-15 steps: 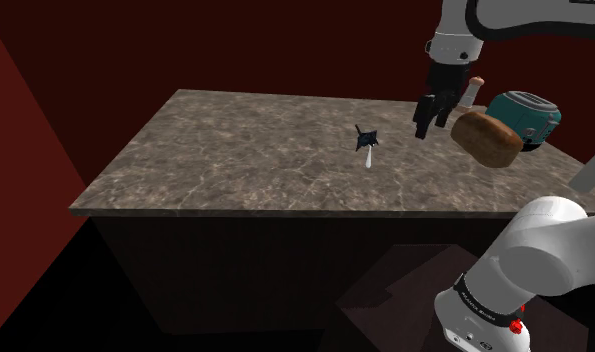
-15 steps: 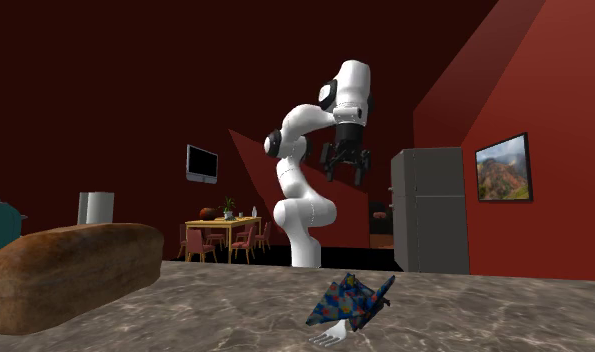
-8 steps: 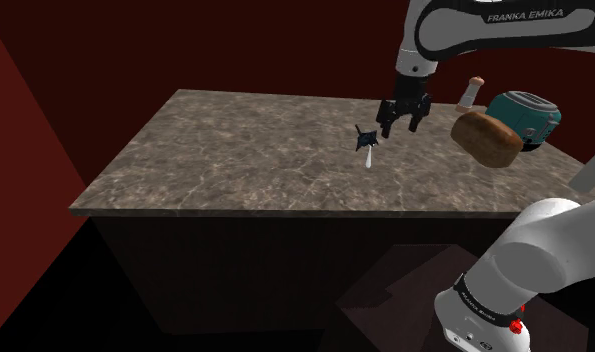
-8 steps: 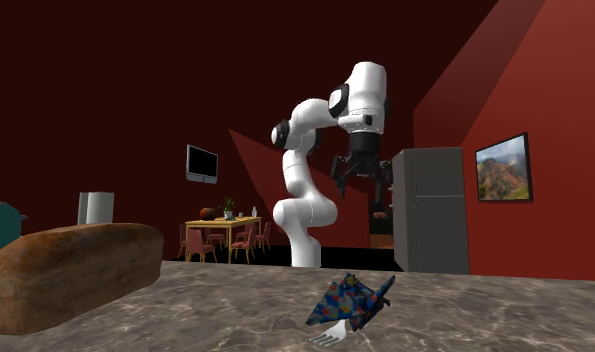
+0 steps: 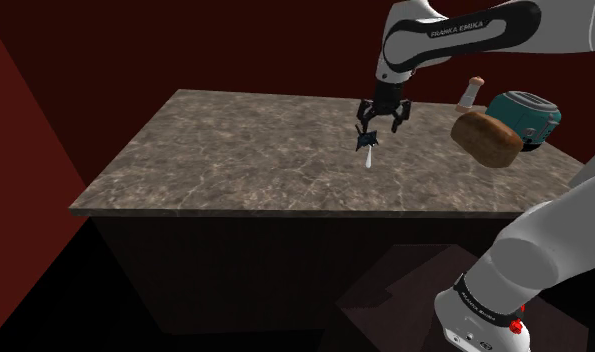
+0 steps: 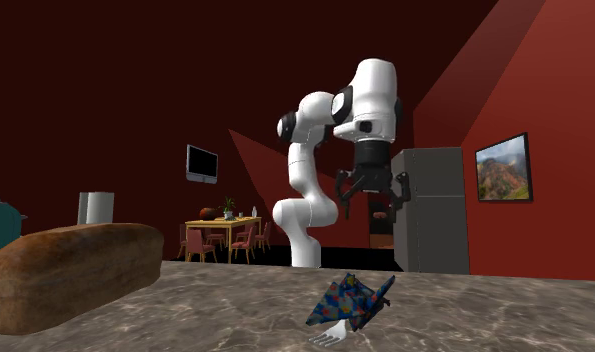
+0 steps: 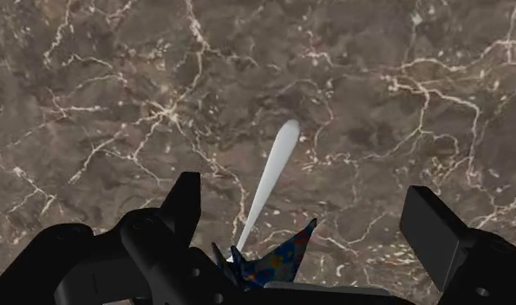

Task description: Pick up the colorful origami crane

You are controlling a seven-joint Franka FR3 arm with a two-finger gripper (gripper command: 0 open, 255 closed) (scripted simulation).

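The origami crane (image 6: pixel 352 298) is folded from dark blue paper with bright patches and lies on the brown marble counter (image 5: pixel 245 160). In the shoulder view the crane (image 5: pixel 364 137) looks small and dark near the counter's middle. My black gripper (image 5: pixel 381 124) hangs open just above it, slightly toward the back. From the second exterior view the gripper (image 6: pixel 371 198) stands well above the counter with its fingers spread. In the wrist view the crane (image 7: pixel 273 256) peeks out low between the two spread fingers (image 7: pixel 185 204).
A white fork (image 7: pixel 266 179) lies touching the crane, its head (image 6: pixel 331 334) by the crane's body. A loaf of bread (image 5: pixel 486 137), a teal toaster (image 5: pixel 526 116) and a small shaker (image 5: pixel 471 92) stand toward the shoulder view's right. Counter edges drop off all round.
The arm has swung toward the shoulder view's left, carrying the open gripper from beside the bread loaf to just over the crane. The crane and fork have stayed put.
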